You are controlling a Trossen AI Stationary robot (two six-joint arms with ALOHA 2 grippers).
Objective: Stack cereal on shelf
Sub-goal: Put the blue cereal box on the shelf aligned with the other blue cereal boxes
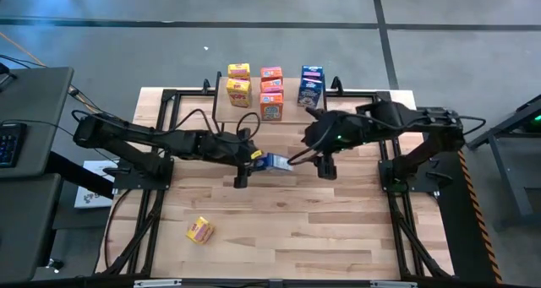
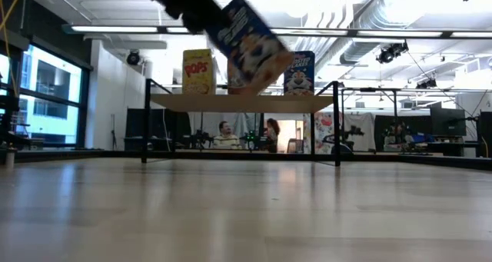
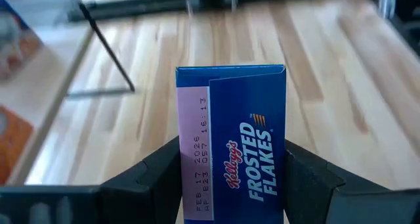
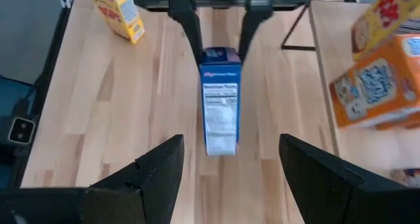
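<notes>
Blue cereal box (image 3: 231, 142) filled the left wrist view, clamped between the two dark fingers (image 3: 147, 178) of the left claw (image 1: 254, 159) and lifted clear of the table (image 1: 338, 229). Its printed front read Frosted Flakes, with a date stamp on the pale side panel. Seen from above, the box lay tilted between the two claws, just short of the shelf (image 1: 355, 102) and pointing toward the right claw (image 1: 325, 165). That claw faced the box with its fingers (image 4: 147, 175) spread wide and empty, near the box's free end but not touching it. From table height, the blue box (image 2: 250, 43) hung tilted in front of the shelf (image 2: 242, 102), above the level of its top.

Progress appeared to be well past halfway. On the shelf stood two yellow boxes (image 1: 239, 85), a group of orange boxes (image 1: 271, 94) whose exact count was hard to tell from overhead, and blue boxes (image 1: 311, 85) at the right end. One yellow box (image 1: 199, 230) lay alone on the table, well apart from the shelf, toward the left arm's side. By this reading, two boxes remained to be placed: the held blue one, probably bound for the blue group, and the stray yellow one
</notes>
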